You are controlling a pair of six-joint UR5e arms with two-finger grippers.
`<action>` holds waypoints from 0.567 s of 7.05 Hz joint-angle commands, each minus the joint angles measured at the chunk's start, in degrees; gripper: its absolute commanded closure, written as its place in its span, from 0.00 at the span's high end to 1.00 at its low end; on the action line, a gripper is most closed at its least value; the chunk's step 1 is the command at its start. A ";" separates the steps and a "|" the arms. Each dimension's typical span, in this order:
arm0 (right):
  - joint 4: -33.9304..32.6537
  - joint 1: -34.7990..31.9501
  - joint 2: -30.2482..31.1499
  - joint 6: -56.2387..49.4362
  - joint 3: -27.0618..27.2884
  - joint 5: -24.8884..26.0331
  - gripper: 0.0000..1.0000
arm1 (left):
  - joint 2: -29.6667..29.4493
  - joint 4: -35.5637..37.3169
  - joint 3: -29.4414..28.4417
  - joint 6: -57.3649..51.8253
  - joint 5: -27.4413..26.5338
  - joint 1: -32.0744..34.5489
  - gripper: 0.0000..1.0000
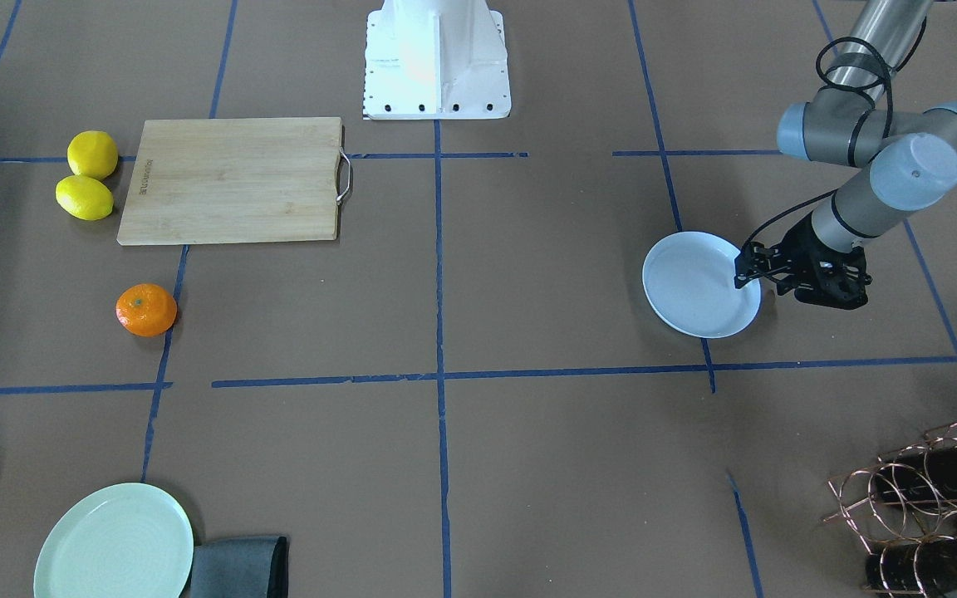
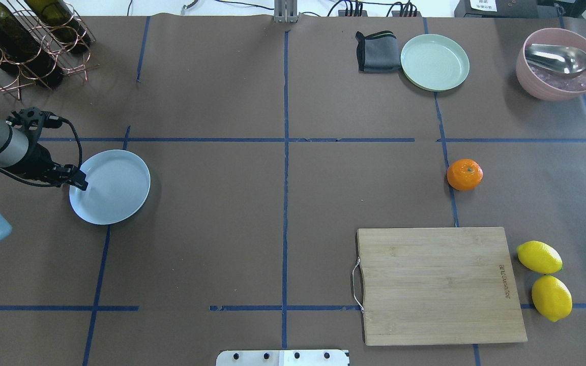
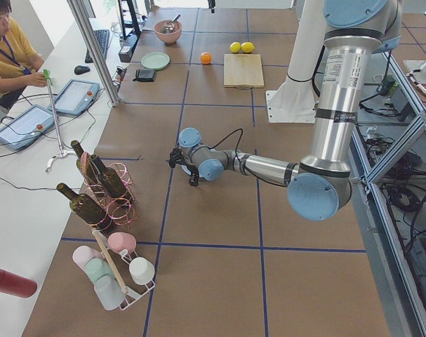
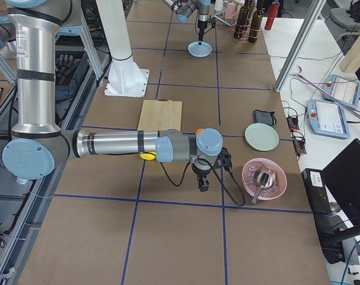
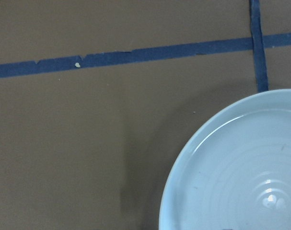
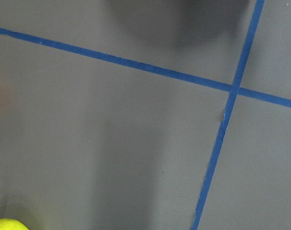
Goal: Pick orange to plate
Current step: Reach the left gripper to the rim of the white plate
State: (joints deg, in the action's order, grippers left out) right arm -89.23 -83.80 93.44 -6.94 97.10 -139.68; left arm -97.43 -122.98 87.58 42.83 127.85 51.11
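Starting nearest the robot: the white base mount [image 2: 283, 357] is sitting at the near table edge, centre. Just past it on the R half, the wooden cutting board [image 2: 438, 284] is lying flat w/ its metal handle facing table centre. Two lemons [image 2: 539, 257] are resting just beside its outer short edge, close together.

R gripper [image 4: 202, 185] is showing clearly only in the right side view. It's hanging fingers-down over bare table, near the pink bowl [image 2: 532, 84]. Its fingers are spread wide. Its wrist cam is catching crossing tape lines & a sliver of lemon in the bottom-left corner.

Moving to mid-table: the orange [image 2: 465, 174] is sitting on the brown table cover on the R half, right against a blue tape line, a bit beyond the board's far edge & apart from it.

Well apart from it, across on the L half, the plate [image 2: 115, 188] is lying flat. L gripper [image 2: 77, 180] is pointing down at the plate's outer rim, its tips overlapping the rim in overhead & front views. It's not pinching the rim yet, just poised at it. L wrist cam is showing the plate's edge filling its lower right.

Far side now: the wine rack [image 2: 18, 46] w/ bottles is sitting in the far L corner. On the far R, a dark cloth [image 2: 377, 52] is lying against the green plate [image 2: 435, 62]. Further out, the pink bowl is holding a metal spoon [image 2: 557, 58].
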 commanded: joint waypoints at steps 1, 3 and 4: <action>0.02 0.13 -0.19 0.00 -0.24 -0.15 1.00 | -0.39 -0.24 -0.30 -0.56 0.03 -0.05 0.00; 0.37 0.13 -0.37 0.00 -0.25 -0.06 1.00 | -1.44 -0.24 3.18 0.49 0.73 -0.05 0.00; 1.77 0.13 0.24 0.00 -0.24 -0.06 1.00 | -4.49 -0.33 5.73 5.02 0.82 -0.05 0.00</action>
State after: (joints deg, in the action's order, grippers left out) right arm -88.64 -83.68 93.26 -6.94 96.84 -139.75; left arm -99.33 -123.24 90.51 44.17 128.45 51.06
